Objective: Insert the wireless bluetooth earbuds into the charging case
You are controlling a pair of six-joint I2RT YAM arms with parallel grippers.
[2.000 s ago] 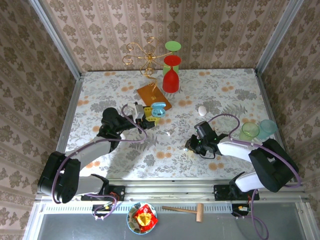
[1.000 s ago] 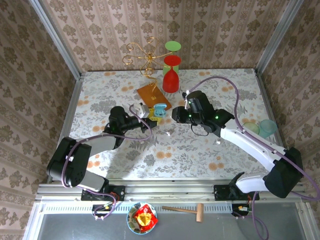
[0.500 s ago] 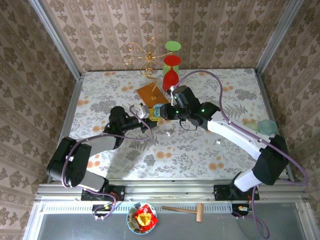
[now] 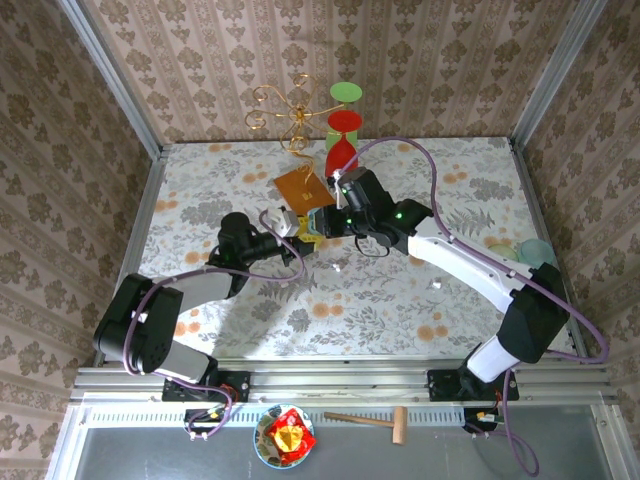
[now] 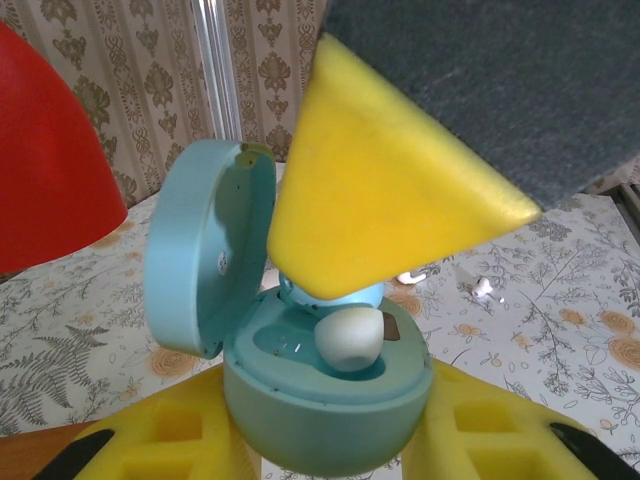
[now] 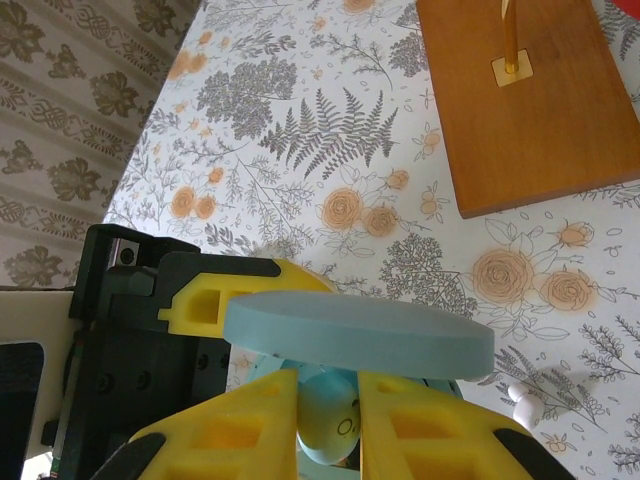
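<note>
Near the upper middle of the overhead view, the left gripper [image 4: 298, 228] is clamped on the base of the open charging case [image 5: 325, 410], holding it off the table [image 4: 400, 310]. The right gripper [image 6: 328, 400] hangs directly over it, its yellow fingers pinched on a light blue earbud [image 6: 328, 420].

In the left wrist view, a pale bud [image 5: 350, 338] already sits in one socket, and the right finger's broad tip crowds the well beside it.

The likely failures:
- Pressing down off-line could tip the earbud against the socket rim, and it could spring out on release.
- A wide finger in so small a well could nudge the pale bud loose.
- The raised lid [image 5: 205, 260] stands just beside the descending finger, so a sideways brush could swing it shut or twist the case in the left grip.

Room is tight toward the top of the overhead frame, where the wooden base [image 6: 530, 110] and red cup [image 5: 40, 180] stand near. Open table lies toward the lower right, with a loose white earbud [image 6: 528, 405] on it. Straight up looks the safest way out.
</note>
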